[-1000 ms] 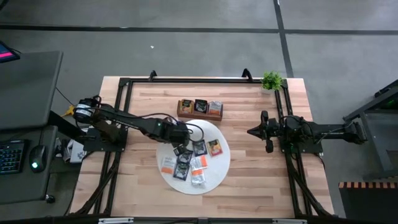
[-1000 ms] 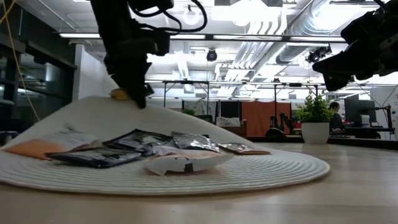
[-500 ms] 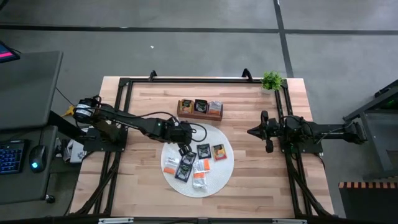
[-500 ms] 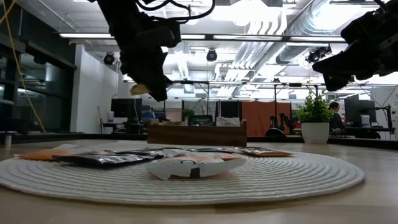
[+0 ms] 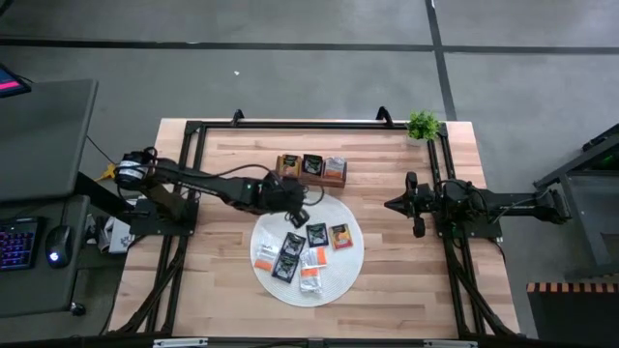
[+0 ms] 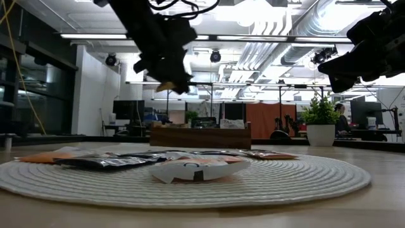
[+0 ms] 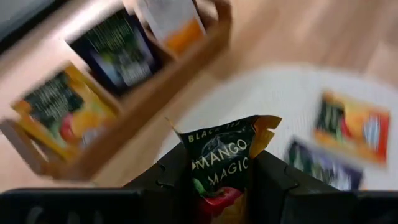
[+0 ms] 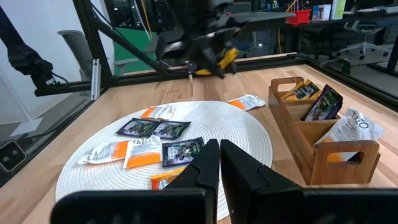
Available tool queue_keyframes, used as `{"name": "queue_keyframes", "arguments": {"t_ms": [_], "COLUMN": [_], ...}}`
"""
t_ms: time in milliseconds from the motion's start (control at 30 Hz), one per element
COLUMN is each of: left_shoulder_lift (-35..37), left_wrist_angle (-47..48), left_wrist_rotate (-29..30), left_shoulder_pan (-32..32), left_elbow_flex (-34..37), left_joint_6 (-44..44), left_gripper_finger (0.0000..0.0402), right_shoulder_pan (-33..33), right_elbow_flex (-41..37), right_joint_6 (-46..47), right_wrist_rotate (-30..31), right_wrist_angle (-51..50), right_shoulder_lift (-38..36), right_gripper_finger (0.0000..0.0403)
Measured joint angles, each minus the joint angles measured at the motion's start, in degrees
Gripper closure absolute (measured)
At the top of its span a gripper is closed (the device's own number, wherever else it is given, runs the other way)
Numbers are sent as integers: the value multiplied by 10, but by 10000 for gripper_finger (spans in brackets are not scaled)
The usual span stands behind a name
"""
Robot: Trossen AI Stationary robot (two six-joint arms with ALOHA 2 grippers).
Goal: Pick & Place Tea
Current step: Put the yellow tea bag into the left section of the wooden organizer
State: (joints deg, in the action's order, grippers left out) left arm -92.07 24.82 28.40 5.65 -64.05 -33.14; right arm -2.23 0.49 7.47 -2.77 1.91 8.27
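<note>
My left gripper [image 5: 297, 207] hangs over the far left rim of the round white mat [image 5: 340, 275], just short of the brown wooden tray [image 5: 311, 170]. It is shut on a black and orange tea sachet [image 7: 225, 163]. That sachet also shows in the right wrist view as an orange-edged sachet [image 8: 226, 57]. Several more tea sachets [image 5: 290, 257] lie flat on the mat. A few sachets [image 7: 118, 53] stand in the tray's compartments. My right gripper [image 5: 391, 205] waits shut at the table's right side, clear of everything. My left gripper pinches the sachet's lower part [image 7: 214, 190] between its two fingers. The printed upper end [image 7: 230, 134] sticks out past the fingertips. The fingers slant downward, coming from the table's left. The sachet is lifted clear of the mat.
A small potted plant [image 5: 423, 125] stands at the far right corner. A black metal frame [image 5: 290, 124] runs round the table's edges. Bare wood lies on the near side and to the left of the mat.
My left gripper has risen from the mat and gone toward the tray at the far edge, tipping up to a shallower slant, still shut on the sachet. The mat's far left edge, lifted a second ago, has dropped flat again, and the mat has shifted slightly right.
</note>
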Motion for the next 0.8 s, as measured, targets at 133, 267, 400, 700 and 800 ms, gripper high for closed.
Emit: {"name": "queue_keyframes", "arguments": {"t_ms": [133,267,400,700,800], "left_shoulder_lift": [0,-22,-39,-82,-93], "left_wrist_angle": [-65,-94,-76,-72,-81], "left_wrist_rotate": [42,93,107,144,143], "left_shoulder_pan": [-24,-52,-78,-142,-159], "left_elbow_flex": [0,-1,1,0,0], "left_joint_6": [-6,-34,-64,-92,-105], "left_gripper_finger": [284,284,284,284,284], "right_shoulder_pan": [0,0,0,0,0], "right_elbow_flex": [0,0,0,0,0], "right_joint_6": [0,0,0,0,0], "right_wrist_rotate": [0,0,0,0,0], "right_wrist_angle": [0,0,0,0,0], "right_shoulder_lift": [0,0,0,0,0], "right_gripper_finger": [391,391,391,391,391]}}
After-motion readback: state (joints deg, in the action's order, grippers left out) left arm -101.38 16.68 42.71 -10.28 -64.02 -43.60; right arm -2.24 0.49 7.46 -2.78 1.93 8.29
